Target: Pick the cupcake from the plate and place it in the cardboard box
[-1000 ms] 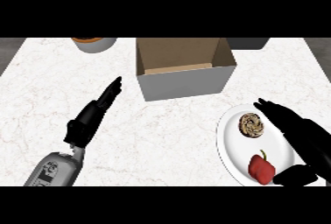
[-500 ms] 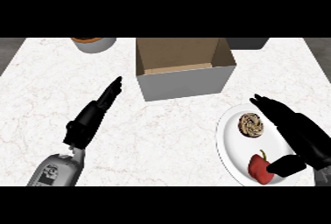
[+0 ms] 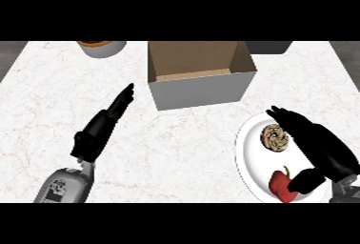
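Cupcake (image 3: 275,137), brown with pale swirls, sits on the white plate (image 3: 246,153); right hand (image 3: 320,145) lies just beside it, fingers straight, grasping nothing.

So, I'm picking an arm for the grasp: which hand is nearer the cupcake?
Right. The right hand lies over the plate, fingers just beside the cupcake; the left hand is far to its left, over the counter, off the plate.

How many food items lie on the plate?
2: the cupcake on the plate's upper part, beside the right robot hand; a red pepper near its lower edge. More may be hidden.
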`<state>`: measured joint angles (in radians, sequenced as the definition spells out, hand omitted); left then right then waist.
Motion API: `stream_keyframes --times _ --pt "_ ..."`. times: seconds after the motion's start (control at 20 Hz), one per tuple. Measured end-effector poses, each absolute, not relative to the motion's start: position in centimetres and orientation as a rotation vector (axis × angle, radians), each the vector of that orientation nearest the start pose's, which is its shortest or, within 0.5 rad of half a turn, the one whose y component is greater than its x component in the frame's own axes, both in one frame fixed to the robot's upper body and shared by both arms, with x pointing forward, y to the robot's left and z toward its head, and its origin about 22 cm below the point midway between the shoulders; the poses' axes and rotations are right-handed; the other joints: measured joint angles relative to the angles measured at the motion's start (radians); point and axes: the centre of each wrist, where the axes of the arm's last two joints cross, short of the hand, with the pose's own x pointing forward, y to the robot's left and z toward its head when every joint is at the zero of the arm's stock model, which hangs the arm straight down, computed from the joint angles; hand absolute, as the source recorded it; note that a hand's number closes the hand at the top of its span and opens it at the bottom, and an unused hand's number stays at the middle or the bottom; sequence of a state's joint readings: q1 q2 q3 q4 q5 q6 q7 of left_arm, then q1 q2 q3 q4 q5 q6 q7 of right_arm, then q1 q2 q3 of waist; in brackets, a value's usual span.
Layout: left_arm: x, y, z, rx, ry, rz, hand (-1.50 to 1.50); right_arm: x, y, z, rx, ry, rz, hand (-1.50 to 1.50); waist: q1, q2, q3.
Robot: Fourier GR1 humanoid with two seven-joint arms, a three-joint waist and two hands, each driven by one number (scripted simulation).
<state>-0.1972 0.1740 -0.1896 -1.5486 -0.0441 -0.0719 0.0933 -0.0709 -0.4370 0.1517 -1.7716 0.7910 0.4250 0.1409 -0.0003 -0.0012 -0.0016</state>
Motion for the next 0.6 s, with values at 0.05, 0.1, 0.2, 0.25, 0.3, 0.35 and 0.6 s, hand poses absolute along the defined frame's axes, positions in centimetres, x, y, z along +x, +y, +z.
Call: stream_keyframes --times 0.05,0.1,0.2,0.25,0.3,0.35,0.6 --pt "27.9 20.7 4.2 -0.039 -1.601 -0.451 0.0 25.0 -26.8 8.0 -0.697 -1.234 1.291 -1.5 0.0 0.0 -0.001" --pt "28.2 20.7 4.5 -0.043 -1.598 -0.453 0.0 25.5 -26.8 8.1 -0.693 -1.227 1.295 -1.5 0.001 0.0 -0.001" --pt "28.0 20.9 4.7 -0.041 -1.603 -0.448 0.0 25.5 -26.8 7.8 -0.692 -1.216 1.302 -1.5 0.001 -0.001 -0.002" --pt "27.9 20.8 4.8 -0.039 -1.604 -0.45 0.0 25.6 -26.9 7.4 -0.691 -1.213 1.304 -1.5 0.001 -0.002 -0.003" --pt "28.1 20.9 4.7 -0.037 -1.605 -0.45 0.0 25.8 -26.9 7.1 -0.69 -1.212 1.306 -1.5 0.0 -0.002 -0.004" --pt "28.1 21.1 4.3 -0.038 -1.604 -0.449 0.0 26.2 -26.9 6.7 -0.687 -1.212 1.314 -1.5 0.001 -0.003 -0.005" --pt "27.6 21.0 4.2 -0.044 -1.599 -0.449 0.0 26.4 -26.8 5.6 -0.709 -1.197 1.327 -1.5 0.001 -0.005 -0.009"
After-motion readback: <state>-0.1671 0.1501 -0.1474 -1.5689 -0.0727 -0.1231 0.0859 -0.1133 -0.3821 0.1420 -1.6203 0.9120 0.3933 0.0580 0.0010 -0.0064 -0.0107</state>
